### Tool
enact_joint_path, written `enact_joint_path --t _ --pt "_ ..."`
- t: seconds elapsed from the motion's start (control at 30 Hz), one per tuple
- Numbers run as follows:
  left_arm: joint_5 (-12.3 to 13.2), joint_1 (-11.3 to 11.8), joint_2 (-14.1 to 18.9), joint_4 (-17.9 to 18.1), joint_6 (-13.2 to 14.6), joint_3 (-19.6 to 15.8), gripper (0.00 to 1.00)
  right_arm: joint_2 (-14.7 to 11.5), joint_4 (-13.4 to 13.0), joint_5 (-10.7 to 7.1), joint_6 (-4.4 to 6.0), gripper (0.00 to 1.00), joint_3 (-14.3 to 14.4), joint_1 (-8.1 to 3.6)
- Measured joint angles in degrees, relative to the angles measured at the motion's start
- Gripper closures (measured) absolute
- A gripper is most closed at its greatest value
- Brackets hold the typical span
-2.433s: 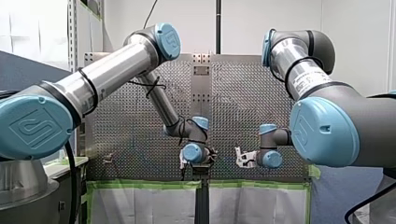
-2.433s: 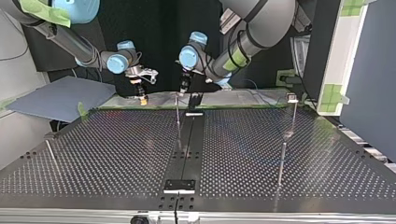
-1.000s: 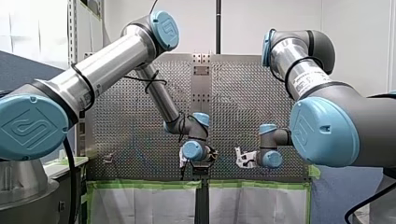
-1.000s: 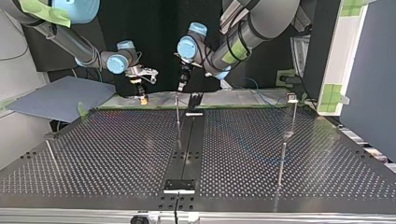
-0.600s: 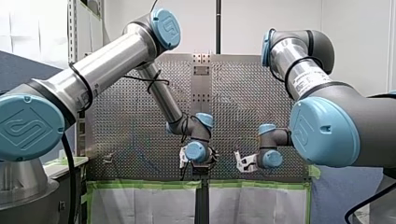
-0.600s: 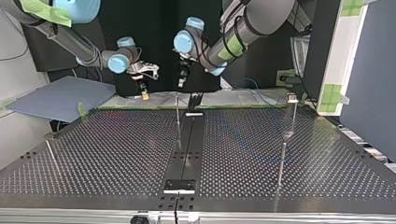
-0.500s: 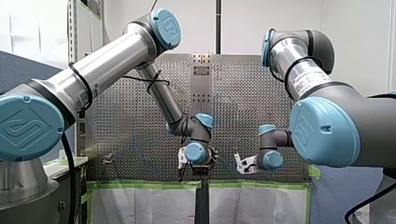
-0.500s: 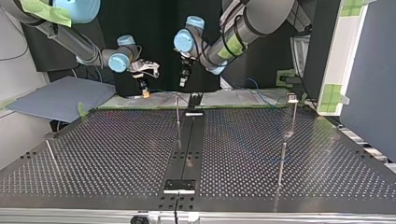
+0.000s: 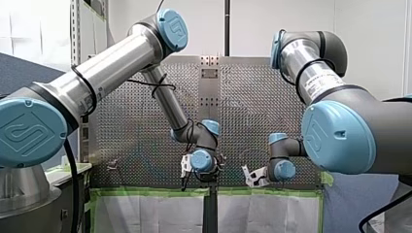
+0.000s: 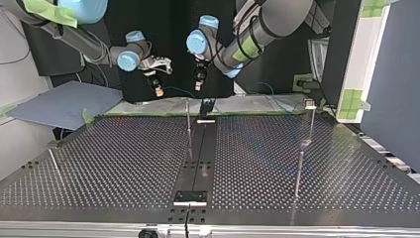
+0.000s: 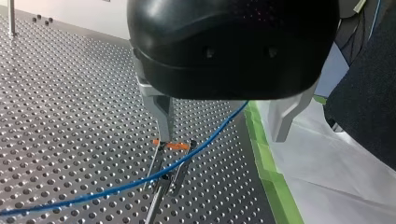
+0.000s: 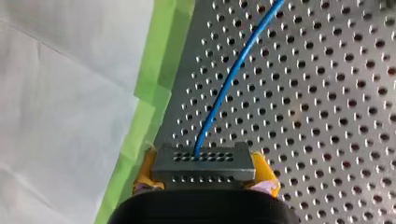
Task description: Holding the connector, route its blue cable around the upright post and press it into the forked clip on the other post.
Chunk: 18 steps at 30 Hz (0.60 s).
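- Between the yellow pads (image 12: 266, 171) of my right gripper (image 12: 203, 179) sits the grey connector (image 12: 203, 161), clamped; its blue cable (image 12: 229, 79) runs ahead over the perforated table (image 12: 327, 93).
- Under my left gripper (image 11: 222, 139), which is spread and empty, the cable slants across the forked clip (image 11: 169, 165). I cannot tell whether it is seated.
- Left arm is nearer the clip, so pressing down likely falls to it.

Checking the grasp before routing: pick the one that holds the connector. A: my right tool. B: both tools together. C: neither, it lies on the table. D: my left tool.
A: in the right wrist view my right tool is shut on the grey connector, with yellow pads at either side of it and the blue cable leaving it; my left tool stands open.
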Motion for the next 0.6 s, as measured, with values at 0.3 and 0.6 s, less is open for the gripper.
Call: enact_joint_path --t 0.3,0.6 --pt "0.41 0.28 -0.02 -0.05 -0.01 -0.02 0.0 -2.78 -1.3 -0.98 -0.27 1.0 2.53 0.16" --pt "0.28 -0.76 -0.01 0.34 0.82 -0.02 0.0 -7.35 -4.34 0.84 3.9 1.0 5.03 0.55"
